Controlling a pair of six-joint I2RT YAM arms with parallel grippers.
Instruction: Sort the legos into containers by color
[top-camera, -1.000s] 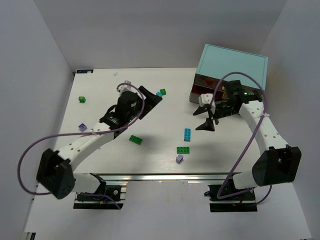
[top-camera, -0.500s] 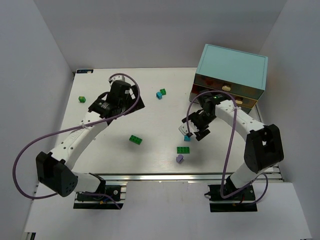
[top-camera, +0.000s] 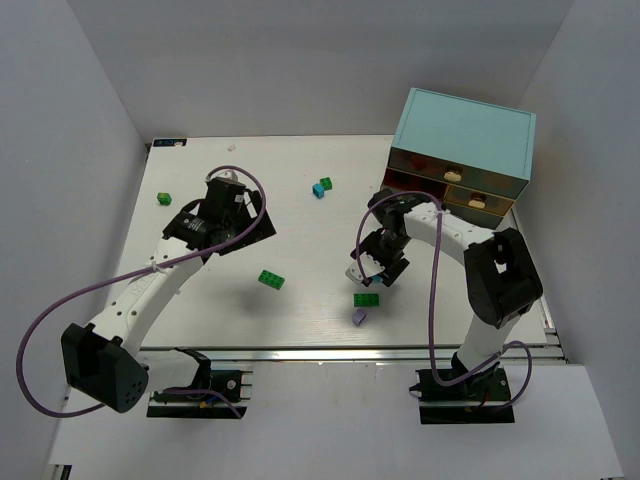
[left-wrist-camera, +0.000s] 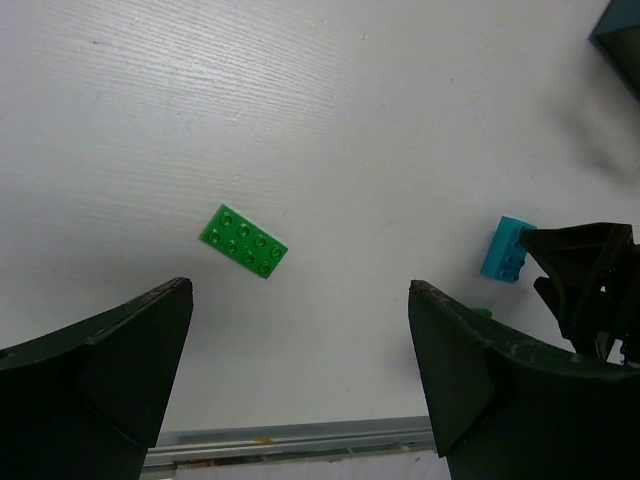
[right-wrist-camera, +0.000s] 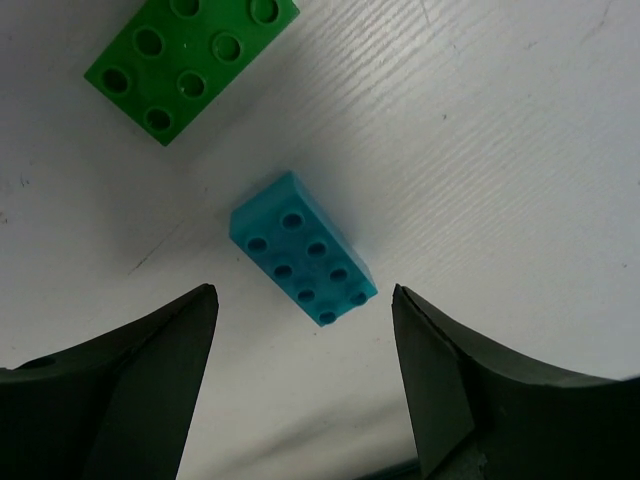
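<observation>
My right jaws stand spread above a cyan brick (right-wrist-camera: 303, 262), which lies flat and studs up on the white counter (right-wrist-camera: 500, 120) in the middle of the right wrist view, between my two fingers (right-wrist-camera: 110, 390) and touching neither. A green brick (right-wrist-camera: 190, 62) lies near it in the upper left of that view, apart from it. In the top view this spot is just right of centre, and a lavender brick (top-camera: 359, 317) sits just below the green one. My left jaws are spread wide as well, with nothing between them, and hang over the left-centre of the top view. In the left wrist view a second green brick (left-wrist-camera: 243, 241) lies flat on the counter, a little left of centre. A small green brick (top-camera: 164, 198) sits alone at the far left of the top view, and a cyan and green pair (top-camera: 322, 186) rests close together near the upper middle. The teal cabinet (top-camera: 465, 125) stands in the upper right, its drawers (top-camera: 455, 180) facing the counter; I cannot tell what they hold
</observation>
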